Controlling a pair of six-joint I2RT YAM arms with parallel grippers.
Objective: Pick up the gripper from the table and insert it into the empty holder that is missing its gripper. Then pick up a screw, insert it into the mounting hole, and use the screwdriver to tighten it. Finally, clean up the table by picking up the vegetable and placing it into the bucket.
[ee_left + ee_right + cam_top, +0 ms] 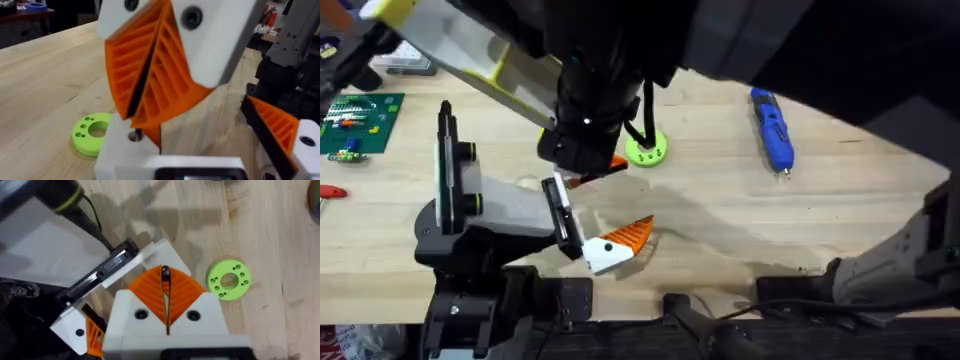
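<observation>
The right claw [165,280] is closed: its two orange ribbed pads [182,292] are pressed flat against each other. At the very tip there is a small dark piece, too small to name. In the overhead view this claw hangs a little left of the middle of the frame, under a big dark arm that comes in from the top.

The tip stands over the end of the holder [515,205], the white boxy wrist of the small desktop arm in the lower left of the overhead view. A black bracket [558,215] closes this wrist. The gripper [625,238], orange with a white base block, is at the lower end of the bracket and points to the right. I cannot tell if it sits in the bracket or only touches it.

The green disc with holes [646,150] lies on the desk [720,220] just right of the claw. The blue screwdriver [772,130] lies in the upper right, well apart from the holder, with its bit toward the bottom of the frame. A green circuit board [358,120] is at the left edge.
</observation>
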